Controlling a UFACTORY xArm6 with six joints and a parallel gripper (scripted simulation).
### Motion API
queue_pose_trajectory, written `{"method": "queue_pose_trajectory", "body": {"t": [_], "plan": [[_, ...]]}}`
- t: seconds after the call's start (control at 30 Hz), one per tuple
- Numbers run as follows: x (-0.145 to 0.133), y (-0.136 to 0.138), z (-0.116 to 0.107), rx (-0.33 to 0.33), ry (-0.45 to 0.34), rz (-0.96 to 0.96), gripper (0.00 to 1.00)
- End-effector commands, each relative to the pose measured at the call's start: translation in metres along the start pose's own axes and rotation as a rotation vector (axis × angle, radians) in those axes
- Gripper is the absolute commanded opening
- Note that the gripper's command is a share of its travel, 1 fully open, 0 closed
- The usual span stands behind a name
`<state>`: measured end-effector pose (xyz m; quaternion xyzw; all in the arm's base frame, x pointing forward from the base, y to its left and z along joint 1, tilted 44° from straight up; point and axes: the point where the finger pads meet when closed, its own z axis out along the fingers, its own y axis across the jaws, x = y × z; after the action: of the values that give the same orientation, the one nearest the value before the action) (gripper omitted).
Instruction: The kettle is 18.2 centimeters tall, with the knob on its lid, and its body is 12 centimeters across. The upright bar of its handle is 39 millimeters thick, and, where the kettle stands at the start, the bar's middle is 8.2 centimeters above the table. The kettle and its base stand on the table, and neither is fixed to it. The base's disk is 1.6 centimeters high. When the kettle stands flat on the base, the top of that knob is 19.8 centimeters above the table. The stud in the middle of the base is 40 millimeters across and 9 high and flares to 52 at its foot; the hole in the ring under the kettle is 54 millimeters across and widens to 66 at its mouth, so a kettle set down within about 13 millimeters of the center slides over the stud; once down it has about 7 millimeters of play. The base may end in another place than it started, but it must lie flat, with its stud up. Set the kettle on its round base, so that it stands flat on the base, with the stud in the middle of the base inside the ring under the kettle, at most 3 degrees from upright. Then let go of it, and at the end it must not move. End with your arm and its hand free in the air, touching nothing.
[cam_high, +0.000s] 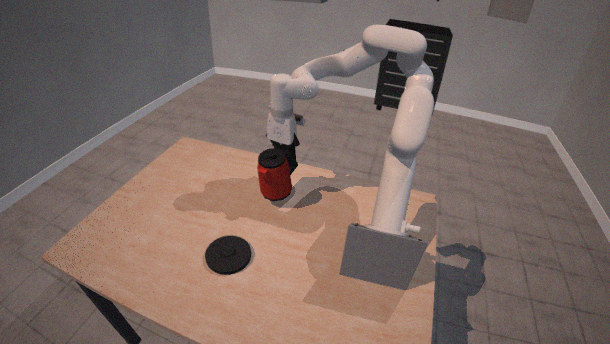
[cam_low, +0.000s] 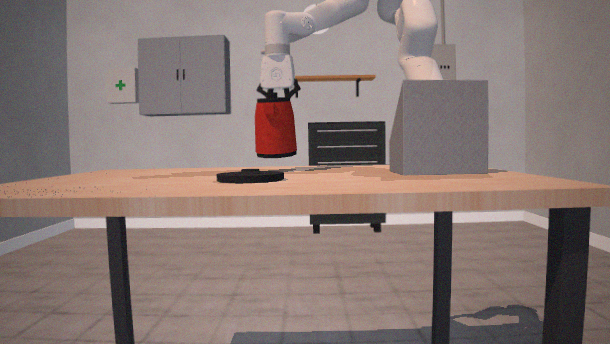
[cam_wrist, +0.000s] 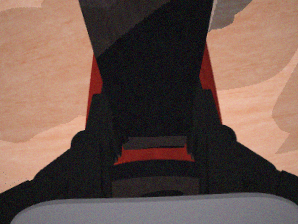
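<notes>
The red kettle (cam_high: 274, 175) with a black lid hangs in the air above the far part of the table, close to upright; it also shows in the exterior view (cam_low: 275, 128), clear of the table top. My gripper (cam_high: 290, 157) is shut on the kettle's black handle bar, which fills the wrist view (cam_wrist: 148, 63) with red body showing on both sides. The round black base (cam_high: 228, 254) lies flat on the table toward the near edge, stud up, well apart from the kettle; it also shows in the exterior view (cam_low: 250, 176).
A grey upright panel stands on the table's right side. A black drawer unit (cam_low: 346, 143) stands behind the table on the floor. The table's near edge lies well away from the base.
</notes>
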<state>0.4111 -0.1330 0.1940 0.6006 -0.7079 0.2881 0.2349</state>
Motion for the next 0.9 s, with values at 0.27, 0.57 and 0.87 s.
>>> {"method": "queue_pose_trajectory", "body": {"t": [0.27, 0.57, 0.87], "plan": [[0.000, -0.001, -0.001, 0.003, -0.001, 0.001, 0.00], [-0.003, -0.001, -0.001, 0.003, -0.001, 0.001, 0.00], [-0.011, -0.001, -0.001, 0.003, -0.001, 0.001, 0.00]]}}
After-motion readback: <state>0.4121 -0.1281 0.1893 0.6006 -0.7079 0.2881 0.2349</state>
